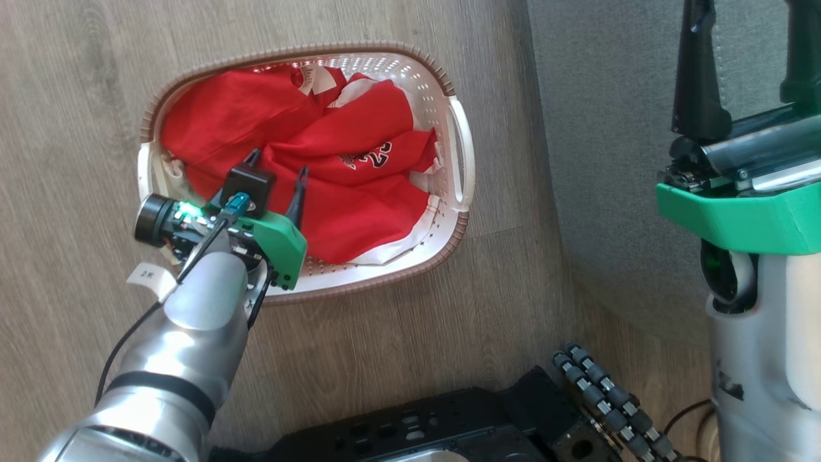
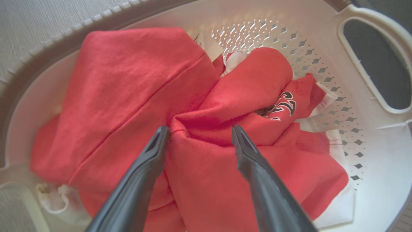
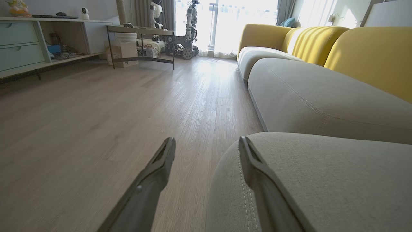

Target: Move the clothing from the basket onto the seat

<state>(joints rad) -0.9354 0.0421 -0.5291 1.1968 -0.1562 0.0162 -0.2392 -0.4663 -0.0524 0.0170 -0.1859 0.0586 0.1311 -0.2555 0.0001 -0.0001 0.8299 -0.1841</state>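
Left gripper [image 2: 199, 129] wide, tips at red jerseys [image 2: 128, 80] inside the laundry basket [image 1: 463, 154]; right gripper [image 3: 206, 140] wide, empty, over the sofa seat [image 3: 322, 180].

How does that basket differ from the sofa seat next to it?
The basket is white perforated plastic with a brown rim; the seat is grey fabric with pale stitching. The basket is far smaller than the seat. The basket holds red clothing; the seat's visible part carries none. Both have rounded edges.
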